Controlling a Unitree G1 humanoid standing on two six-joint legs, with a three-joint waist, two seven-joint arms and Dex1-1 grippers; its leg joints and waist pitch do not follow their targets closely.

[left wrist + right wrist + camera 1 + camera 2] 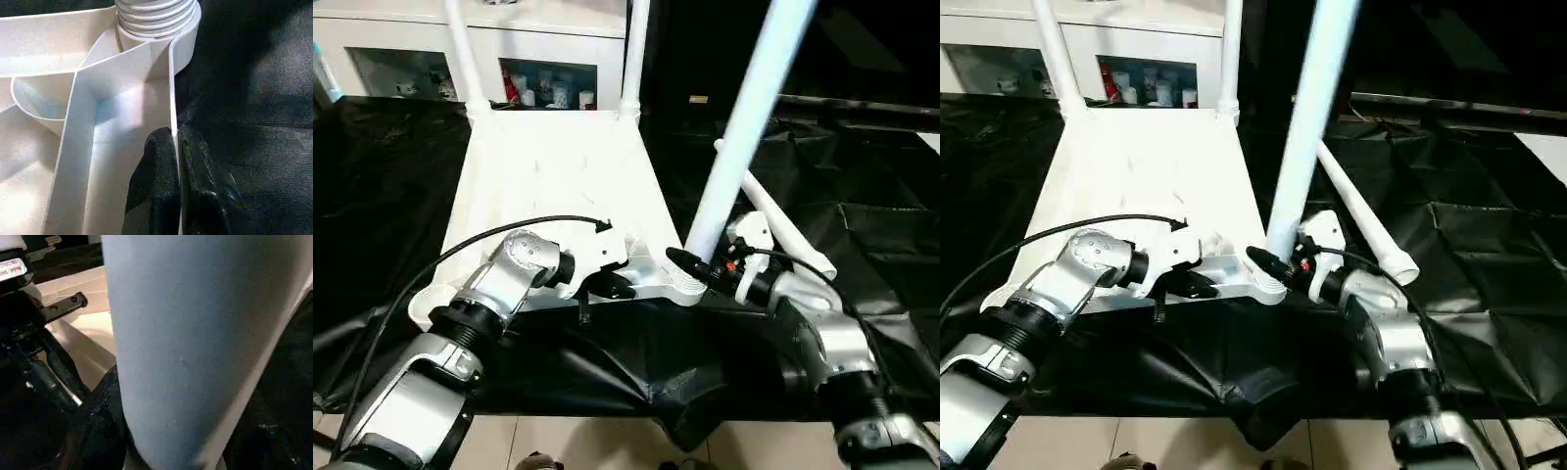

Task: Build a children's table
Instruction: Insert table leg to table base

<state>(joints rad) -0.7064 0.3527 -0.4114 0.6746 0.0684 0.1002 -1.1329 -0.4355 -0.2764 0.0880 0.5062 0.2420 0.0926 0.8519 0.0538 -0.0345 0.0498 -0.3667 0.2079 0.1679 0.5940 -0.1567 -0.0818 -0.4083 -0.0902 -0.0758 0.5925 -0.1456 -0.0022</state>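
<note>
So, quick pass.
tabletop: the white plastic tabletop (558, 186) lies upside down on the counter (382, 176), which is draped in black sheeting, at the middle of the head views; ribbed underside faces up.
legs: two legs (462, 49) stand in the far corner sockets at 11 and 1 o'clock of the top; a third leg (744, 117) rises tilted from the near corner socket (683, 284) at 5 o'clock of the top; a spare leg (783, 230) lies on the sheeting at 3 o'clock.
left gripper: the left gripper (607, 284) is pinched narrow on the tabletop's thin near rim wall.
right gripper: the right gripper (690, 264) is half open around the base of the tilted leg, holding it.
handling: likely light, hollow, stiff plastic; smooth tube looks slippery, so grip low near the socket; rim wall is thin and may flex, so hold it close to a corner.
left wrist view adds: rim sandwiched between the black fingers (161, 186), plus threaded rings on the socket collar (156, 17).
right wrist view adds: the leg surface close against one finger, left gripper hardware beyond.
head views add: overall layout, leg tilt, spare leg.
</note>
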